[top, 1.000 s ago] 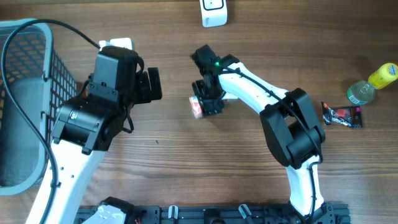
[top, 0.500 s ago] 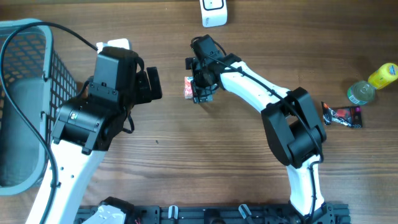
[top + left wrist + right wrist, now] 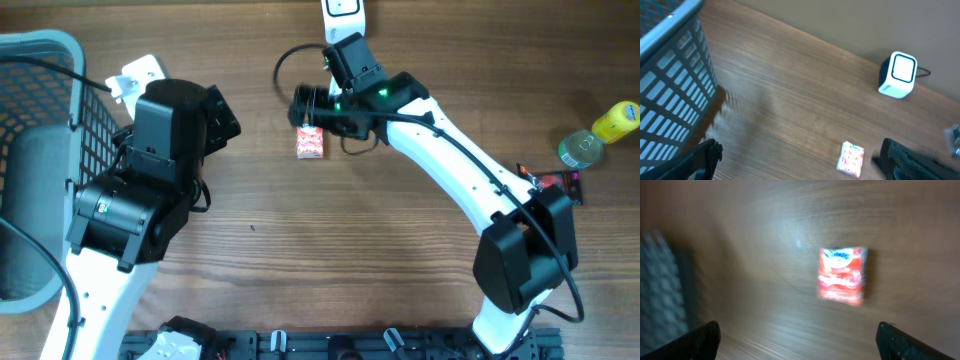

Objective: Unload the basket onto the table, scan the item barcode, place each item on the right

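Red-and-white, the small packet (image 3: 311,143) lay flat on the wooden table (image 3: 300,250), touched by neither gripper. The right gripper (image 3: 797,339) hung just above it, fingers spread wide and empty, its arm stretched across near the scanner (image 3: 343,12). The left gripper (image 3: 800,161) was likewise spread wide, holding nothing, beside the basket (image 3: 40,60).

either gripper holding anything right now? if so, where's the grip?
Nothing is held. Left gripper and right gripper are both open and empty; the red snack packet lies flat on the table, touching neither.
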{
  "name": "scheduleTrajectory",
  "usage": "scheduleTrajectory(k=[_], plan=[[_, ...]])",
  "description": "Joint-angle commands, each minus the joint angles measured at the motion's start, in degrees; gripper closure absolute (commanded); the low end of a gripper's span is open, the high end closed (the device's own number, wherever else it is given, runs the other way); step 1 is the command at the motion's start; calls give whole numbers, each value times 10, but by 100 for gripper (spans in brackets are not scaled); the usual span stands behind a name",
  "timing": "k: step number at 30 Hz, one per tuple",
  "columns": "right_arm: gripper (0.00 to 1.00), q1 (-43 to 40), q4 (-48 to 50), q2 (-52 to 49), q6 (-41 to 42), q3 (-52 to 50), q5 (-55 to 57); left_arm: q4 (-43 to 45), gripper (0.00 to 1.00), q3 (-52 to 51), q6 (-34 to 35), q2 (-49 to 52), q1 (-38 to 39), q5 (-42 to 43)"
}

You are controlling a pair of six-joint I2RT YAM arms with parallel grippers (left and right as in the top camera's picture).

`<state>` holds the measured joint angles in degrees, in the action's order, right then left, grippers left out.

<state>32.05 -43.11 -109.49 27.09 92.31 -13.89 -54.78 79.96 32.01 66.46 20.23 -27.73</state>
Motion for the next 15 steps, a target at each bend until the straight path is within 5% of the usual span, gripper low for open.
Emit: scheduleTrajectory(k=[1, 5, 6, 15], plan=[[0, -3, -54, -14, -498, -4, 7, 19, 0, -1, 15, -17, -3, -28], [21, -22, 31, -31, -583, -4, 71, 20, 0, -1, 15, -27, -2, -28], [0, -28, 57, -36, -605, -4, 75, 15, 0, -1, 14, -28, -2, -28], [0, -41, 83, -41, -613, -4, 71, 8, 0, -1, 13, -28, -2, -34]])
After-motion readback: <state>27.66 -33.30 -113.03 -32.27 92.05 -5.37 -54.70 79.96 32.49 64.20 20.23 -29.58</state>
